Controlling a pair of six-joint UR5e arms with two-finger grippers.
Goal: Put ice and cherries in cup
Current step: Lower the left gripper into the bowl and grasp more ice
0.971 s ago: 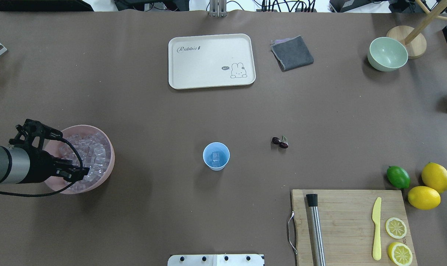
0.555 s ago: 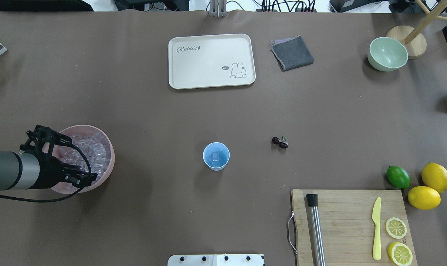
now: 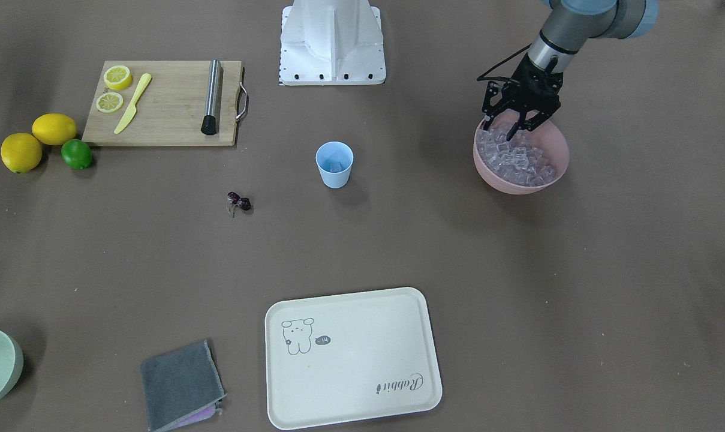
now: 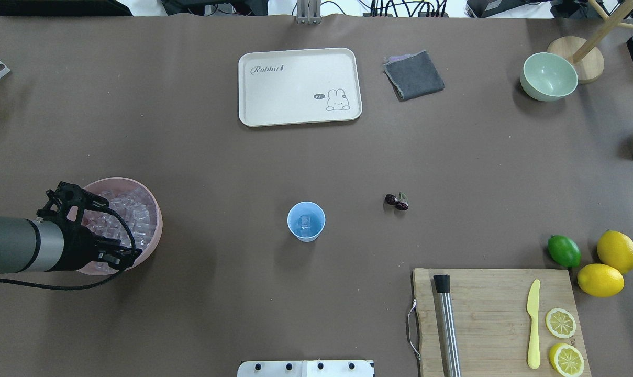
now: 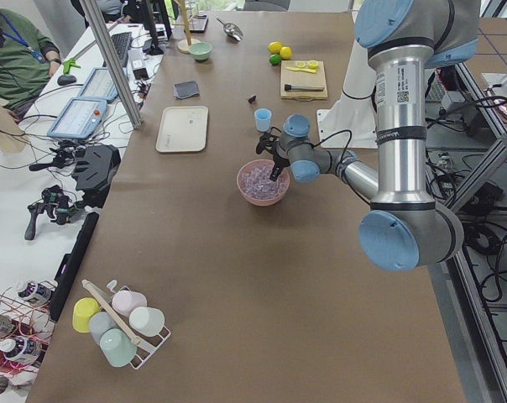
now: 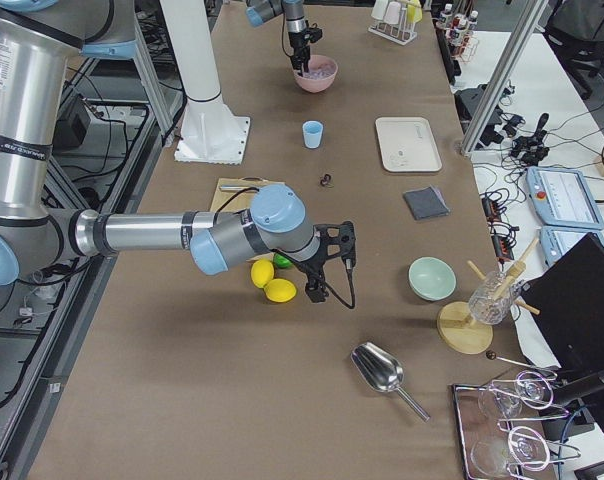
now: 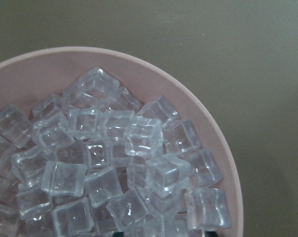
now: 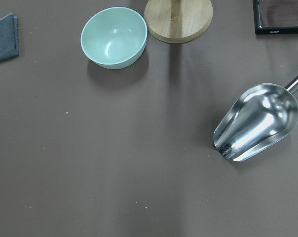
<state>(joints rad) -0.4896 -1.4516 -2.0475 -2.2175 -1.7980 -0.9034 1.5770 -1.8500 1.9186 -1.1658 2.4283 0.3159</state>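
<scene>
I read the left arm point(image 4: 18, 251) as reaching in over the pink bowl point(image 4: 157, 222) at the bench's point(image 4: 201, 157) left end. The left jaws are spread apart, and their tips are down among the ice point(image 7: 114, 163) at the near side of the bowl. I cannot tell whether a cube sits between them. The bowl is heaped with ice.

The cup point(image 4: 306, 230) stands upright near the middle of the bench, well apart from the bowl, and one cube shows inside it. The cherries point(image 4: 397, 201) lie on the bare bench to the cup's right, apart from it, between the cup and the cutting board point(image 4: 494, 309).

The right arm point(image 6: 152, 235) shows only in the exterior right view. There the right jaws hang over the bench just beside the lemons point(image 6: 272, 285), and they are wide apart. The right wrist camera looks down on a pale green bowl point(image 8: 114, 37) and a metal scoop point(image 8: 257, 123).
</scene>
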